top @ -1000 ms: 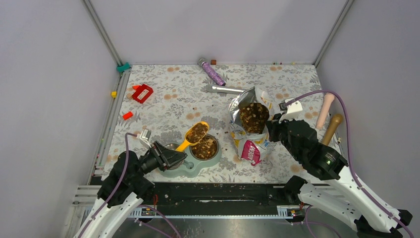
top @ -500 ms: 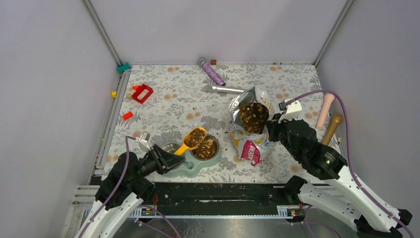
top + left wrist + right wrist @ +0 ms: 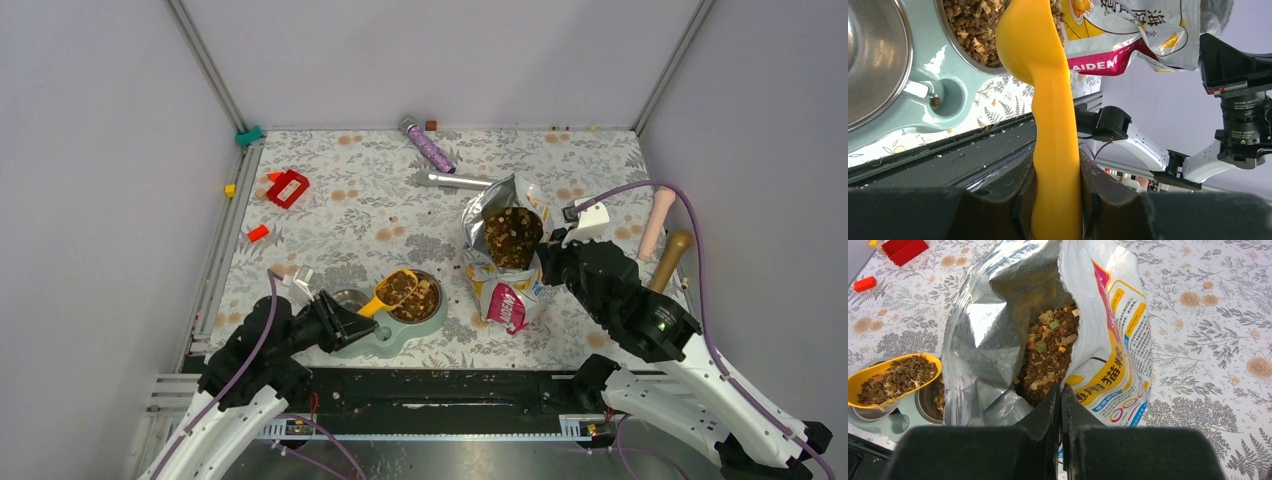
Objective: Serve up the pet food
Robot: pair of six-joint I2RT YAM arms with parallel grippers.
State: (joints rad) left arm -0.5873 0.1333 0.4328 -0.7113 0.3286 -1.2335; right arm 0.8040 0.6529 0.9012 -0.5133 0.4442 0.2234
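Observation:
My left gripper [image 3: 345, 322] is shut on the handle of the orange scoop [image 3: 397, 289]. The scoop's bowl is heaped with brown pet food and hangs over the right bowl [image 3: 422, 299] of the pale green feeder [image 3: 385, 338]. That bowl also holds kibble [image 3: 973, 25], while the left steel bowl [image 3: 346, 298] looks bare. The left wrist view shows the handle [image 3: 1055, 150] pinched between both fingers of the left gripper [image 3: 1055, 200]. My right gripper [image 3: 1060, 395] is shut on the rim of the open foil bag [image 3: 1108, 340], which has kibble [image 3: 1048, 360] inside. The bag [image 3: 505, 250] stands right of the feeder.
A purple tube [image 3: 428, 145] and a silver cylinder [image 3: 455, 181] lie behind the bag. Red pieces [image 3: 287, 187] and a yellow cube [image 3: 230, 189] sit at the left. A pink handle [image 3: 657, 222] and a wooden one [image 3: 670, 258] lie at the right edge. Stray pellets dot the cloth.
My left arm has drawn back toward the near edge, bringing the loaded scoop lower and closer over the right bowl. The right arm and bag have stayed still.

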